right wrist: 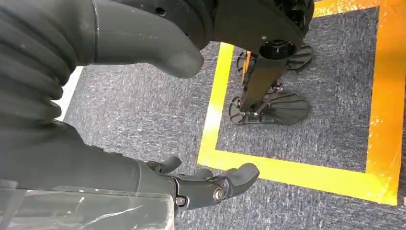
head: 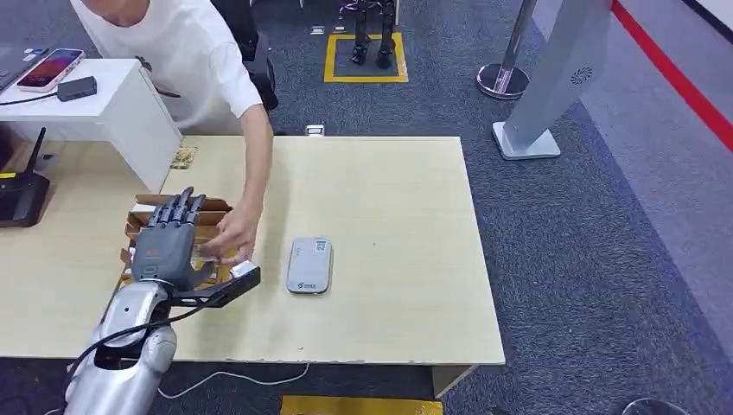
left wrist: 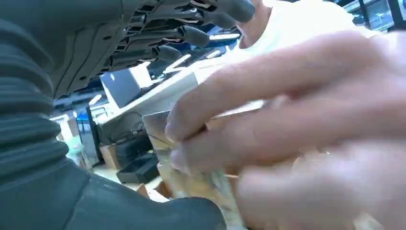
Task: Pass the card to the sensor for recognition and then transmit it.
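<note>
A light wooden table (head: 389, 190) fills the middle of the head view. At its left side sits a cardboard box (head: 138, 226) with brown dividers; what it holds is hard to make out beneath the hands above it. The robot's left hand (head: 170, 239) hovers over this box, fingers stretched flat and apart, holding nothing. A person's hand (head: 232, 238) reaches down from the upper left to the box's right edge, just beside the robot's hand. In the left wrist view that person's fingers (left wrist: 287, 120) pinch what looks like a thin pale card (left wrist: 160, 127), though blur makes this uncertain. Right of the box, near the table's centre, lies a grey card sensor (head: 309, 265), flat and apart from both hands. The table's right half is bare wood up to its edge. The right hand (right wrist: 210, 184) hangs over grey carpet (right wrist: 306, 139) beside a yellow floor line (right wrist: 287, 172), fingers stretched open, holding nothing.
</note>
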Available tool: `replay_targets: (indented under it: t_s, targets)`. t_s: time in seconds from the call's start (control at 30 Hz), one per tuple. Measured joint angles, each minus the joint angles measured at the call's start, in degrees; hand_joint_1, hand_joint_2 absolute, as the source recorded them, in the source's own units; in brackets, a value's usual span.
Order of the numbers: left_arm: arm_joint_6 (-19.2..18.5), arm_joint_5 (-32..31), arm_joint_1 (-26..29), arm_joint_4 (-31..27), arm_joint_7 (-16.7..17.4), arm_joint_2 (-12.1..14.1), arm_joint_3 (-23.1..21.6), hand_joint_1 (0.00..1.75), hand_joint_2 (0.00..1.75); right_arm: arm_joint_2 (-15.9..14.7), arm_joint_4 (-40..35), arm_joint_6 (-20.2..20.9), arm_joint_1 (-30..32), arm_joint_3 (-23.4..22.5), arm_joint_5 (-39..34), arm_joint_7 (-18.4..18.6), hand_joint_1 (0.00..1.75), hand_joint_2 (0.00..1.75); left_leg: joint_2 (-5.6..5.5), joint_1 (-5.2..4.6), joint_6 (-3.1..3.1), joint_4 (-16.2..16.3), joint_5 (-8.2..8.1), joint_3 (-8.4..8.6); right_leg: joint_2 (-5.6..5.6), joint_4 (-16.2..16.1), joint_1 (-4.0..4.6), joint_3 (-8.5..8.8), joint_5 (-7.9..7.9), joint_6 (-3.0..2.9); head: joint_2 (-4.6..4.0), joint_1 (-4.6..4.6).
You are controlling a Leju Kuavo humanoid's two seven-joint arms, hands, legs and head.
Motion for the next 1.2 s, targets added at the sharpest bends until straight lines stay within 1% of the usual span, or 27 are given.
replay_targets:
  t_s: [0.3, 0.47, 0.9, 1.2]
  targets:
    - [-0.1, -0.4, 0.0, 0.0, -0.2, 0.0, 0.0, 0.00, 1.75, 0.0, 0.0, 0.0, 0.0, -0.3, 0.0, 0.0, 0.00, 1.75, 0.00, 0.00, 0.00, 0.0, 0.00, 0.00, 0.00, 0.0, 0.00, 0.00, 0.00, 0.00, 0.00, -0.02]
    - [-0.2, -0.7, 0.1, 0.0, -1.0, 0.1, 0.0, 0.00, 1.75, 0.0, 0.0, 0.0, 0.2, -0.3, -0.6, 0.0, 0.00, 1.75, 0.00, 0.00, 0.00, 0.0, 0.00, 0.00, 0.00, 0.0, 0.00, 0.00, 0.00, 0.00, 0.00, -0.02]
    - [-0.2, -1.1, -0.2, -2.1, -1.1, 0.6, 0.0, 0.00, 1.75, 0.0, 0.0, 0.0, 0.4, -0.3, -0.7, -0.2, 0.00, 1.75, 0.00, 0.00, 0.00, 0.0, 0.00, 0.01, 0.01, 0.0, 0.00, -0.01, 0.00, 0.00, 0.00, -0.02]
    - [-0.4, -1.2, -0.5, -2.3, -1.1, 0.8, 0.0, 0.00, 1.75, 0.0, 0.0, 0.0, 0.5, -0.3, -0.7, -0.3, 0.00, 1.75, 0.01, 0.00, 0.00, 0.0, 0.00, 0.01, 0.00, 0.0, 0.00, -0.01, 0.00, 0.00, 0.00, -0.02]
